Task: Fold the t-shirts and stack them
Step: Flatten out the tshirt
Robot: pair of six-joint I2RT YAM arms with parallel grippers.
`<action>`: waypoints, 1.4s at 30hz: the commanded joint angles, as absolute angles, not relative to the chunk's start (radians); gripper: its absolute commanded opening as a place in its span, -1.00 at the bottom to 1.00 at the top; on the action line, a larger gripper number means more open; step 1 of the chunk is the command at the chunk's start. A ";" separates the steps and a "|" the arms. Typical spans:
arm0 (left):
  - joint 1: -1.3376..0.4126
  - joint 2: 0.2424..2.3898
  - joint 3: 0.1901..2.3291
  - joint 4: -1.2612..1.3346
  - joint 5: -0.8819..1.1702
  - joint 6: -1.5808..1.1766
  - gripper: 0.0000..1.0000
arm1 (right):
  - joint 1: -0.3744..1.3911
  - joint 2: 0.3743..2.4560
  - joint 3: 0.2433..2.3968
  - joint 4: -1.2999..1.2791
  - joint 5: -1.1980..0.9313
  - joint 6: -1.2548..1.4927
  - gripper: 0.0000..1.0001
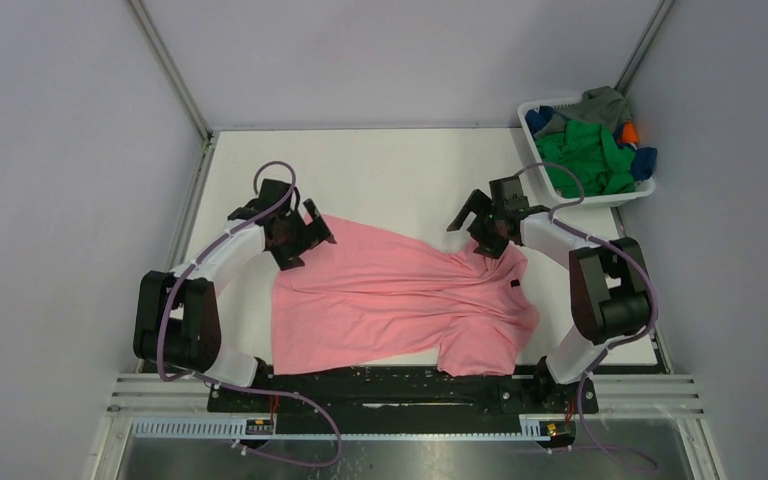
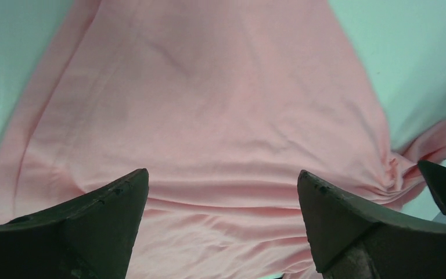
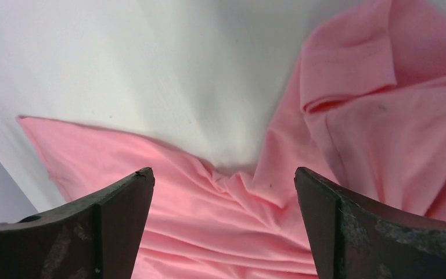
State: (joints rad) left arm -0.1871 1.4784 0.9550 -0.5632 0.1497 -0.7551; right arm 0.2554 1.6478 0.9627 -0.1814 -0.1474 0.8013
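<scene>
Salmon pink cloth covers the near half of the white table (image 1: pixel 400 165): the pink t-shirt (image 1: pixel 380 295) lies spread out flat, with its long near edge running close along the black base rail (image 1: pixel 390 385). Its far edge slants across the table from the left gripper (image 1: pixel 300 235) towards the right gripper (image 1: pixel 487 225). The left gripper hangs over the shirt's far left corner with its jaws spread wide and nothing between them. Its wrist view shows only smooth pink fabric between the two dark fingers (image 2: pixel 99 215); whether they touch the cloth I cannot tell. The right gripper is just as wide apart and holds nothing, poised over the bunched far right part of the shirt, where folds gather and a turned-over flap lies to one side. Between its fingers (image 3: pixel 110 209) the shirt's far edge dips, and white table shows beyond it. From above, the white surface runs from that far edge to the back wall (image 1: pixel 390 60), a broad band between the two arms. Narrower strips of table show left and right of the shirt. At the far right corner stands a white basket (image 1: pixel 532 108), well apart from the pink shirt, heaped with a bright green shirt (image 1: pixel 590 155), a grey shirt (image 1: pixel 602 100), and bits of blue (image 1: pixel 544 122) and orange (image 1: pixel 629 131) cloth.
</scene>
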 commanded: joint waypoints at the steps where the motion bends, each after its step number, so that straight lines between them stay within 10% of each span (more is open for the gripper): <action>1: -0.192 1.505 1.002 -0.521 0.175 -0.739 0.98 | 0.259 1.713 1.024 -0.165 -0.117 0.801 0.99; 9: -0.196 1.538 0.987 -0.491 0.190 -0.747 0.98 | 0.261 1.656 1.050 -0.313 0.045 0.668 0.96; 42: -0.196 1.545 0.954 -0.483 0.185 -0.729 0.96 | 0.341 1.626 0.935 -0.287 -0.028 0.604 -0.34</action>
